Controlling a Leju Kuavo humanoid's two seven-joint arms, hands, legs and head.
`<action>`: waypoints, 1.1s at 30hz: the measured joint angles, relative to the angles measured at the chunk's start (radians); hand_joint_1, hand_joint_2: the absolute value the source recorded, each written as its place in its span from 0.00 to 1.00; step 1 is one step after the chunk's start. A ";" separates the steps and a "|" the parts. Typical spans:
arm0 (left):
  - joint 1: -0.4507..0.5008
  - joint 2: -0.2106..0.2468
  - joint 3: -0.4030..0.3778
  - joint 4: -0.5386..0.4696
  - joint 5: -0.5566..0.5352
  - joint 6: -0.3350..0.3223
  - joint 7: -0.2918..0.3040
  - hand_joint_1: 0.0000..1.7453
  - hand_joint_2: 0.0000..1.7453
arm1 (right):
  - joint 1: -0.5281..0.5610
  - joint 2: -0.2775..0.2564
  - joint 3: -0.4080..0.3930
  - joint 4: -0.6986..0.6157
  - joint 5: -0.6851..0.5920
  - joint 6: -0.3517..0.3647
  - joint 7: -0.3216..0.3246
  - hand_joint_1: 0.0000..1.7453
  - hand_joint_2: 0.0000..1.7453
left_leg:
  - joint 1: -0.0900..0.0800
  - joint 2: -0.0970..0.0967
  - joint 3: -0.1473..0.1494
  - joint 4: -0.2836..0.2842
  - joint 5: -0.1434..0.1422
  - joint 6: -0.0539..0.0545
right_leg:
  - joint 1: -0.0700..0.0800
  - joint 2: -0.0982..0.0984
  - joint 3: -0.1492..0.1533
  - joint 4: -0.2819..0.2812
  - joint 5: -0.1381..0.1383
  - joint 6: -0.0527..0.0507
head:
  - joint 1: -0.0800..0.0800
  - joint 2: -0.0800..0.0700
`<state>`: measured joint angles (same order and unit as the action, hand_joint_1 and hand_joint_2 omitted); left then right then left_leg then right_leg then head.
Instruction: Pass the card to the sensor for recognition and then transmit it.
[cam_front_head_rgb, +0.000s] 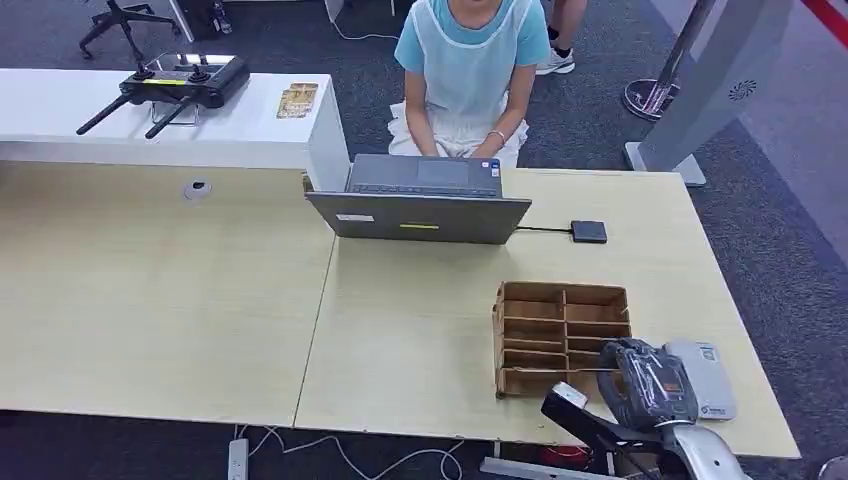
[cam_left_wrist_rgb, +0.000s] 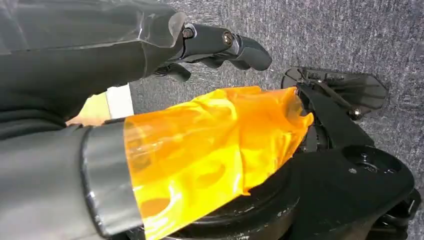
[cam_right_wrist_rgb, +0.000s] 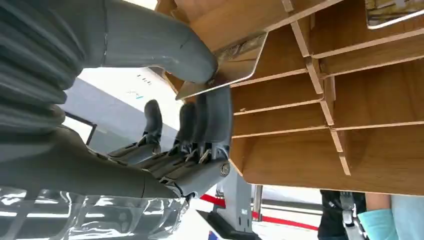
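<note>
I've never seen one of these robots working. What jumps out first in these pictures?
The robot's right hand at the desk's near right corner, pinching a card at the wooden compartment rack, with a grey card sensor lying just beside it. Across the desk, a person sits behind an open laptop.

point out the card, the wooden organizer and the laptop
card (cam_right_wrist_rgb: 225, 70): right wrist view, its metallic face beside the thumb
wooden organizer (cam_front_head_rgb: 562, 337): head view, a centre divider
laptop (cam_front_head_rgb: 420, 216): head view, lid's back

Light wooden tables (cam_front_head_rgb: 150, 300), white counter (cam_front_head_rgb: 240, 125), grey carpet floor (cam_front_head_rgb: 790, 270)
</note>
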<state>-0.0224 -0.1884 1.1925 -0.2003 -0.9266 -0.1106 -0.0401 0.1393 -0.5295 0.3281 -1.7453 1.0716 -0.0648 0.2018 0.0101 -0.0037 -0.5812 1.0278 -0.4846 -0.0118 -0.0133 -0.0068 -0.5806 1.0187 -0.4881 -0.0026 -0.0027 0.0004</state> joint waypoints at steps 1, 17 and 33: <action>0.000 0.000 0.001 0.000 0.000 0.000 0.000 0.00 0.00 | 0.000 0.000 0.000 0.000 0.000 0.000 0.000 0.78 1.00 | 0.000 0.000 0.000 0.000 0.000 0.000 | 0.000 0.000 0.000 0.000 0.000 0.000 | 0.000 0.000; 0.000 0.001 0.006 0.000 -0.007 0.003 -0.001 0.00 0.00 | 0.001 0.000 -0.001 0.000 -0.004 -0.018 -0.002 0.88 1.00 | 0.000 0.000 0.000 0.000 0.000 0.000 | 0.000 0.000 0.000 0.000 0.000 0.000 | 0.000 0.000; -0.002 0.001 0.017 0.000 -0.015 0.002 -0.016 0.00 0.00 | 0.002 0.000 -0.039 -0.018 -0.197 -0.036 -0.140 0.86 1.00 | 0.000 0.000 0.000 0.000 0.000 0.000 | 0.000 0.000 0.000 0.000 0.000 0.000 | 0.000 0.000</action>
<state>-0.0245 -0.1873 1.2097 -0.2003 -0.9415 -0.1083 -0.0565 0.1414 -0.5299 0.2895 -1.7632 0.8750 -0.1011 0.0617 0.0101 -0.0037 -0.5810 1.0278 -0.4846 -0.0118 -0.0133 -0.0068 -0.5806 1.0188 -0.4881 -0.0026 -0.0027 0.0004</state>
